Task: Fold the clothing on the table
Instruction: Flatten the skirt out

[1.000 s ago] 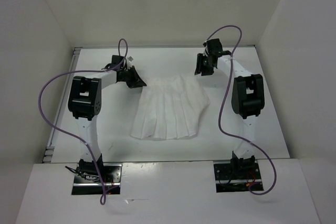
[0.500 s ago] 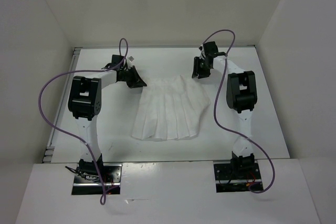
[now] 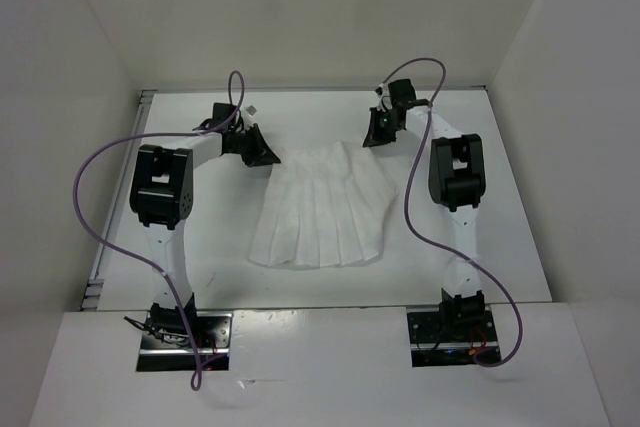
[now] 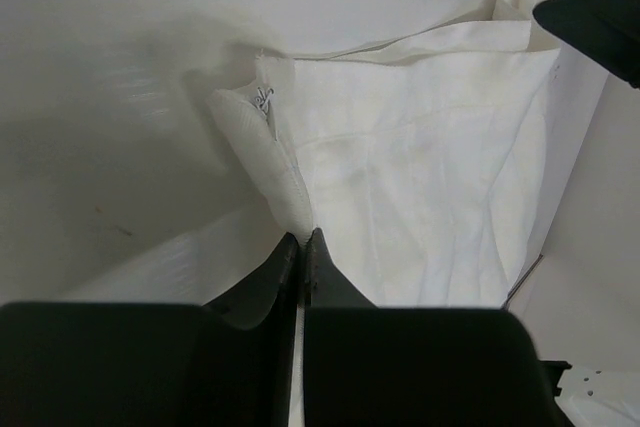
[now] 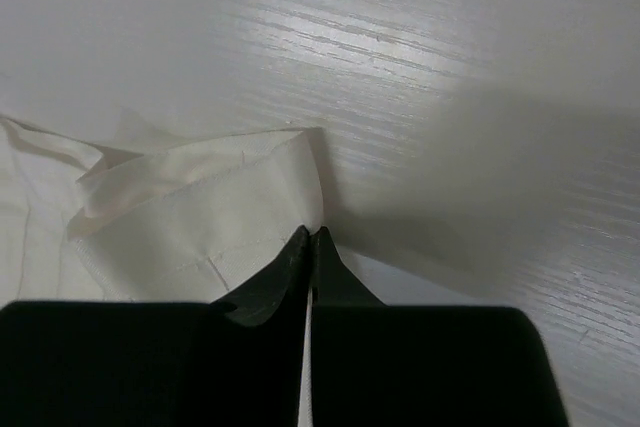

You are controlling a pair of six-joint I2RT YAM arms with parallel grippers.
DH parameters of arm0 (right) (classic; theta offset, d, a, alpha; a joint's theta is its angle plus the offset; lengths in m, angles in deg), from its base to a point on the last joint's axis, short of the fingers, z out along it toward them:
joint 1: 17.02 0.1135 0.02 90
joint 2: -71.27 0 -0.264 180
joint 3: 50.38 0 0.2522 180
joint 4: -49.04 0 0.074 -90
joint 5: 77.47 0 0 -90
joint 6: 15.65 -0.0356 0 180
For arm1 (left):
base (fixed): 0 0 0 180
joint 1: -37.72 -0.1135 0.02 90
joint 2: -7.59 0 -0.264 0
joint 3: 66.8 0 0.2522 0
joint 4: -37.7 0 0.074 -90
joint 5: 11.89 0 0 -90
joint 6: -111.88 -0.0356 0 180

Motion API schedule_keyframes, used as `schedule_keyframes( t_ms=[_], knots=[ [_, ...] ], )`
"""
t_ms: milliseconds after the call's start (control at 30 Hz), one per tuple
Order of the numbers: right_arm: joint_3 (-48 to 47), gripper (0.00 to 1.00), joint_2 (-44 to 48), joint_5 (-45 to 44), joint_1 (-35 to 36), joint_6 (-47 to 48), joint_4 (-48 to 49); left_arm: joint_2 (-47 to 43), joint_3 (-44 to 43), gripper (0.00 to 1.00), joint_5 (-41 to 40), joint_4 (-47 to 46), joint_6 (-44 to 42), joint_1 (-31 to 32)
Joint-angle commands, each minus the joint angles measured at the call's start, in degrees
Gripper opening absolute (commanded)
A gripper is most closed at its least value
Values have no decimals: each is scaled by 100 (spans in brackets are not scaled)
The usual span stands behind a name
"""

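From above, the tips of both end effectors are too small to make out, and they cover the two top corners of the skirt [image 3: 322, 209]. The left wrist view cuts the skirt off at the top and bottom, and a black shape in its top right corner is only partly in the picture. The right wrist view shows just one corner of the skirt.

Up close, the left end effector [image 4: 302, 237] has its tips pressed together on a thin fold of the skirt, next to a small seam with a bit of thread. The right end effector [image 5: 308, 232] is pressed together too. Its tips meet right on the edge of the skirt's band corner and pinch it.

The skirt is white and thin. It lies flat in the middle of the desk [image 3: 500, 197], between the two arms. It is narrow at the far end and wide at the near end, like a fan, with long creases running down it. The near edge is a little wavy.

The desk is white and shiny, with a thin grey rim. Plain white walls [image 3: 300, 17] stand on three sides. Purple cables [image 3: 78, 187] loop out from both arms.
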Motion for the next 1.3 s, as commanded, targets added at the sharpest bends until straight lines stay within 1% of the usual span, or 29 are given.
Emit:
schedule_keyframes(
  t_ms=[0, 67, 100, 167, 200, 300, 433, 567, 667, 800, 833, 867, 900, 933, 967, 1000, 1033, 1067, 1100, 1133, 1167, 1200, 1233, 1267],
  knots=[
    [-147, 0, -66, 731, -91, -54, -20, 66, -173, 0, 138, -20, -180, 26],
    [324, 0, 329, 453, -222, -221, 207, -126, 1, 0, 269, -116, -128, -35],
    [466, 0, 801, 225, -275, -282, 209, -223, 63, 0, 270, -177, -127, -201],
    [774, 0, 1191, -319, -450, -336, 209, -521, 117, 0, 270, -231, -127, -307],
    [828, 0, 1453, -444, -521, -336, 209, -601, 178, 0, 96, -231, -127, -360],
    [978, 0, 1666, -805, -697, -397, 130, -734, 231, 0, -28, -231, -127, -492],
    [1109, 0, 1720, -937, -750, -450, 7, -628, 117, 0, 86, -231, -127, -492],
    [1233, 0, 1895, -482, -697, -503, 138, -567, 55, 0, 287, -353, -13, -431],
    [1093, 0, 2237, -428, -636, -503, 131, -567, -172, 0, 508, -433, 49, -317],
    [356, 0, 2677, -428, -636, -503, -203, -514, -1330, 0, 876, -222, 171, -395],
    [-73, 0, 2852, -497, -636, -503, -369, -514, -2012, 0, 1059, -170, 285, -465],
    [-321, 0, 2914, -498, -636, -451, -449, -514, -2402, 0, 1157, -169, 364, -466],
    [-897, 0, 2967, -550, -636, -450, -563, -453, -2823, 0, 1210, -82, 417, -536],
    [-1208, 0, 3037, -551, -636, -450, -782, -452, -3289, 0, 1211, 180, 418, -536],
    [-1524, 0, 3038, -611, -636, -450, -889, -348, -4372, 0, 1289, 356, 418, -589],
    [-2180, 0, 3038, -612, -636, -450, -1011, -147, -4957, 0, 1342, 541, 418, -641],
    [-2508, 0, 3038, -612, -636, -380, -1248, 169, -5598, 0, 1395, 1030, 357, -642],
    [-3051, 0, 3038, -560, -636, -380, -1354, 320, -6823, 0, 1395, 1339, 304, -642],
    [-3230, 0, 3038, -507, -636, -380, -1434, 208, -6670, 0, 1500, 1195, 243, -642],
    [-3319, 0, 3038, -437, -636, -380, -1495, -98, -6381, 0, 1431, 1193, 242, -642],
    [-3198, 0, 3099, -341, -636, -380, -1496, -196, -5996, 0, 1430, 1332, 85, -694],
    [-2988, 0, 3195, -122, -636, -327, -1496, -276, -5792, 0, 1430, 1447, -90, -695],
    [-2255, 0, 3501, -50, -584, -327, -1235, -442, -5520, 0, 1370, 1552, -405, -573],
    [-1796, 0, 3704, -50, -583, -327, -1050, -583, -5125, 0, 1369, 1553, -513, -519]
  ],
)
